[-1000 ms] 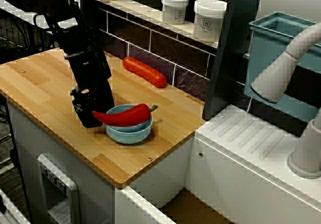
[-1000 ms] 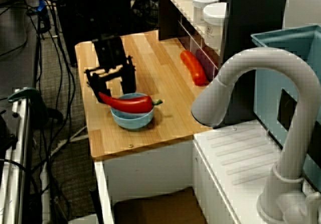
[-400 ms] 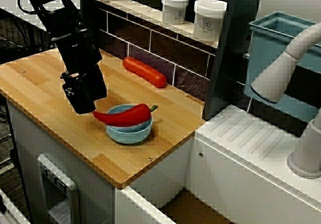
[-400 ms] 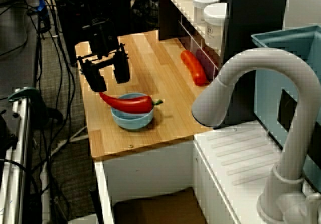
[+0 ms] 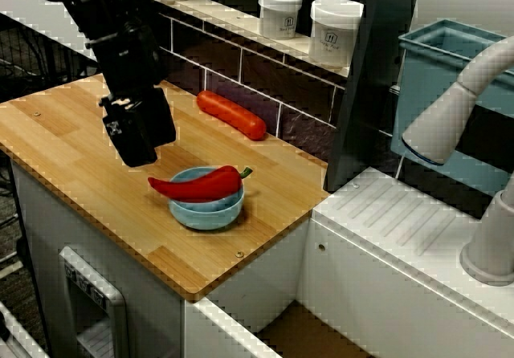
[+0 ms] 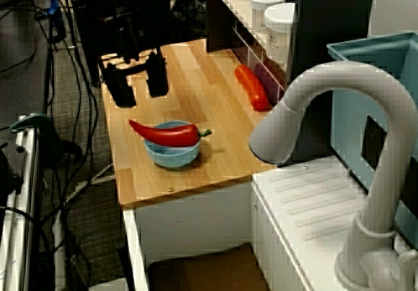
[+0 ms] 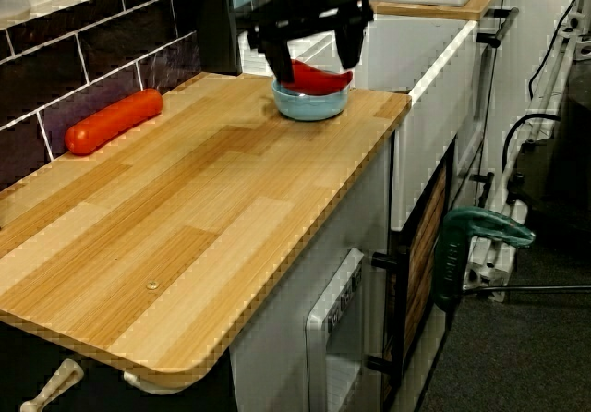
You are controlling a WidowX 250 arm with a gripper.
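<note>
Red and glossy, a long chili pepper (image 5: 197, 185) lies across the rim of a small, round, light-blue bowl (image 5: 205, 213), its green stem at the end away from the arm. The bowl stands near the front edge of the pale wooden countertop (image 5: 72, 165). The black two-fingered gripper (image 6: 138, 87) hangs above the wood, near the pepper's pointed tip and clear of it, fingers spread apart with nothing between them. An orange-red sausage-shaped piece (image 5: 233, 115) lies against the dark tiled wall (image 5: 241, 65), well apart from the bowl. Two white lidded jars (image 5: 280, 13) sit on the shelf above.
</note>
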